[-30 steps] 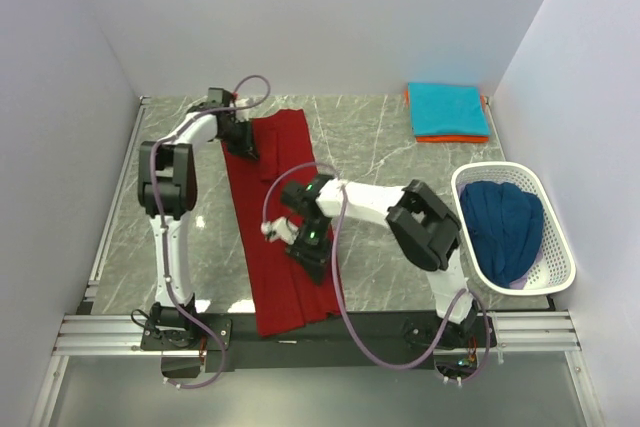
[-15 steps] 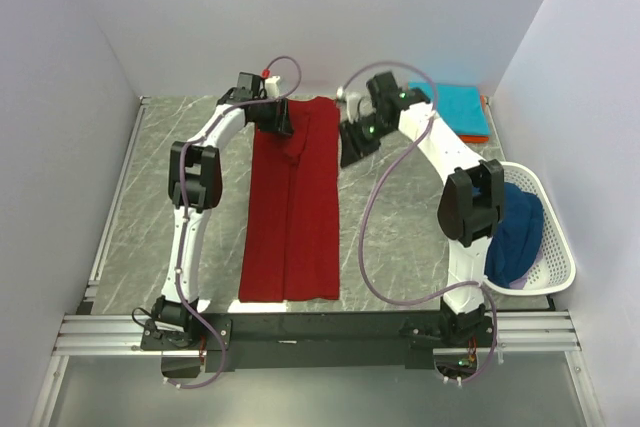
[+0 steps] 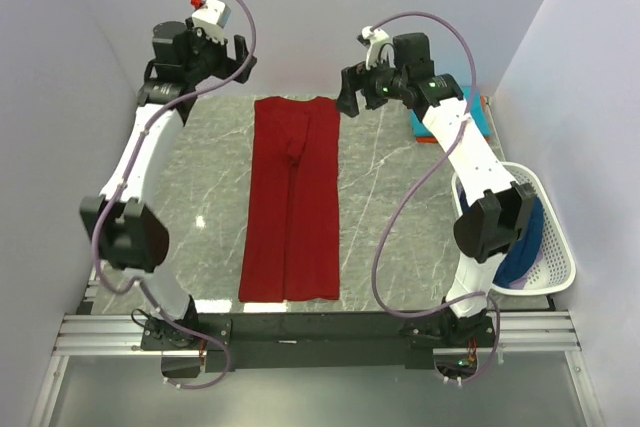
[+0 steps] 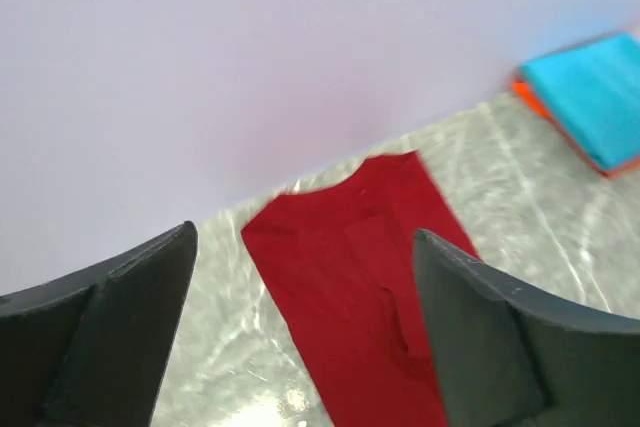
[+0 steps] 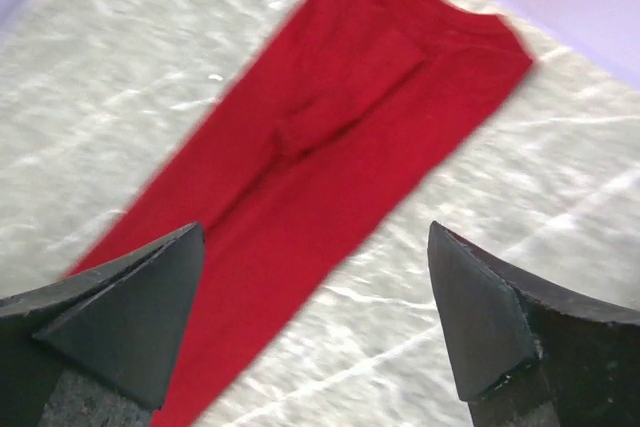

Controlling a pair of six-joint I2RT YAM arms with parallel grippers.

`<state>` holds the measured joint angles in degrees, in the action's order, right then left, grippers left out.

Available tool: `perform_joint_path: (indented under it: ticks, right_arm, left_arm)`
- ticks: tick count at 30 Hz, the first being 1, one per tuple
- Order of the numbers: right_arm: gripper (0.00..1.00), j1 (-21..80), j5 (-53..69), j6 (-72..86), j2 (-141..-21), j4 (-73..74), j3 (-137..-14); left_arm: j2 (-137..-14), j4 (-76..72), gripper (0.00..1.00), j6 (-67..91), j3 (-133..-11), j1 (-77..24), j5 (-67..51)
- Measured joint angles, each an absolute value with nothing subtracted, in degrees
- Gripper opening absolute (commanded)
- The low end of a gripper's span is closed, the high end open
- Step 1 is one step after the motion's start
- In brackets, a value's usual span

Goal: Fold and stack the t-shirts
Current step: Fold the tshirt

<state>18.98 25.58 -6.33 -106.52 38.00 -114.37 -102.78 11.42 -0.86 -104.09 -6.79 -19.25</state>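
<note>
Both arms hang raised over the far end of a dark red t-shirt [image 3: 293, 197], which lies flat on the table [image 3: 400, 207] as a long, narrow strip, its sleeves tucked in. The strip's long axis runs from the near edge of the table towards the back wall.

The left jaws and the right jaws are both spread wide and hold nothing. Each wrist view looks down on the shirt's far end through the gap. The right arm [image 3: 450, 137] is nearer, its jaws just beside the far right corner. The left arm [image 3: 150, 147] is higher and further off to the left.

The next fold is probably crosswise, end to end, with one corner for each arm. Bare table lies on both sides of the strip, but its near hem is close to the table edge. A teal t-shirt [image 4: 590, 92] lies folded on an orange t-shirt [image 4: 528, 97] at the far right. A navy blue t-shirt [image 3: 525, 237] waits in a basket [image 3: 560, 267].
</note>
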Motion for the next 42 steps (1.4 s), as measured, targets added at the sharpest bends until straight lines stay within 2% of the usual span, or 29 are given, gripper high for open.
perform_joint_path:
  ticks: [1, 2, 4, 5, 7, 8, 11, 15, 20, 31, 34, 37, 42]
  right_arm:
    - [0.95, 19.0, 26.6, -5.3, -105.6, 36.4, -112.4]
    - [0.87, 19.0, 27.6, -4.3, -105.5, 35.7, -111.9]
    - [0.82, 19.4, 29.9, -1.6, -107.4, 35.1, -112.8]
    - [0.78, 19.8, 31.0, -0.3, -109.2, 35.5, -114.2]
    - [0.74, 20.8, 33.5, 2.4, -113.6, 35.0, -116.5]
    - [0.67, 21.4, 34.6, 3.9, -115.4, 34.7, -116.2]
    - [0.56, 23.3, 37.8, 8.7, -119.6, 33.7, -110.8]
    - [0.46, 24.9, 40.8, 13.5, -125.3, 34.1, -105.9]
    - [0.44, 25.6, 43.0, 17.2, -131.1, 33.3, -105.7]
    - [0.46, 23.0, 44.7, 30.0, -139.4, 22.9, -107.8]
    - [0.43, 22.3, 45.5, 35.2, -140.3, 20.3, -107.9]
    - [0.34, 21.6, 44.9, 40.1, -141.1, 17.8, -107.9]
    - [0.13, 19.7, 46.0, 46.9, -143.3, 13.7, -107.9]
  left_arm:
    - [-100.3, 11.8, 0.77, -2.1, -103.3, -7.0, -20.7]
    - [-98.7, 12.1, 0.71, -2.7, -102.4, -7.2, -21.9]
    - [-96.5, 13.5, 0.56, -3.4, -99.4, -7.5, -25.1]
    - [-96.1, 14.3, 0.43, -3.4, -97.3, -7.7, -26.9]
    - [-96.6, 15.9, 0.35, -2.2, -92.0, -8.0, -30.2]
    - [-97.4, 16.6, 0.34, -1.2, -89.2, -8.0, -31.3]
    - [-101.1, 19.0, 0.29, 2.4, -80.9, -8.0, -34.0]
    - [-106.6, 21.3, 0.26, 8.1, -74.8, -7.9, -36.7]
    - [-109.4, 17.9, 0.25, 14.0, -72.4, -7.9, -39.1]
    - [-120.0, 3.8, 0.22, 28.1, -73.4, -7.0, -41.4]
    - [-123.5, 1.6, 0.22, 32.7, -74.9, -6.0, -44.2]
    - [-125.5, -0.2, 0.22, 36.6, -76.1, -4.9, -46.4]
    - [-129.1, -3.1, 0.22, 42.7, -78.9, -4.0, -49.5]
